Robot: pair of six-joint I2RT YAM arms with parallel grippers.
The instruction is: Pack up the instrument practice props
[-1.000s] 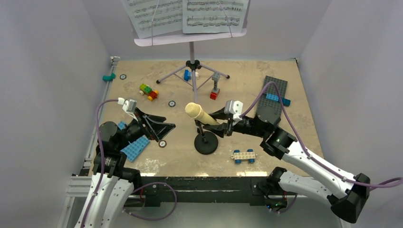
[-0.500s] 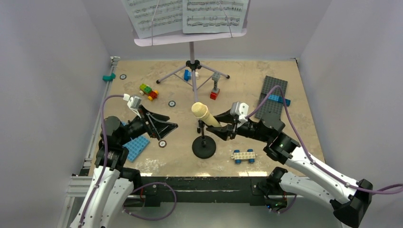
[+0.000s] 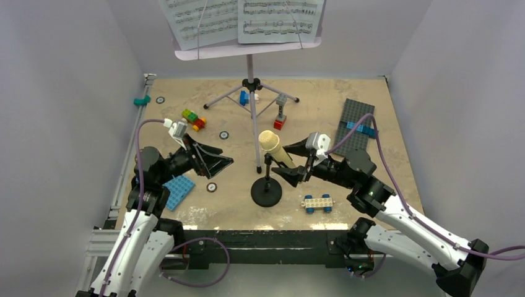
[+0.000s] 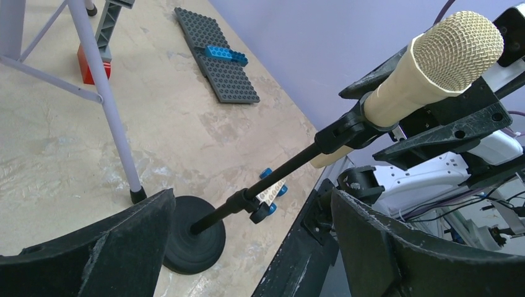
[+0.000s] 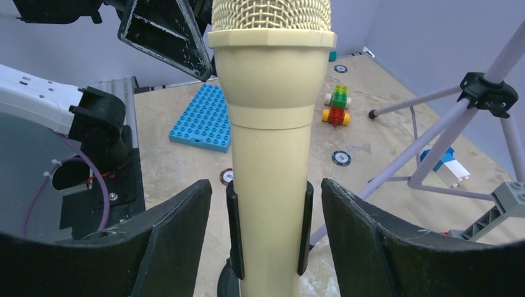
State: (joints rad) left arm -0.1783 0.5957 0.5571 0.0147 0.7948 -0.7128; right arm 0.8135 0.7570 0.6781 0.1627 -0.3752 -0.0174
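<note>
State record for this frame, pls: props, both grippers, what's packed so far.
microphone: cream-yellow, tilted, clipped in the mic stand
mic stand: black, standing on its round base on the table
right gripper: open, fingers either side of the microphone body, a gap on each side
left gripper: open, empty, pointed toward the mic stand, apart from it
music stand: lilac, on its tripod at the far side
sheet music: two pages on the music stand
packed: nothing yet

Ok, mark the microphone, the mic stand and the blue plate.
Microphone [image 5: 270,142], right wrist view, on its cream handle.
Mic stand [image 4: 197,249], left wrist view, on its round base.
Blue plate [image 3: 179,189], top view, on its studded face.
</note>
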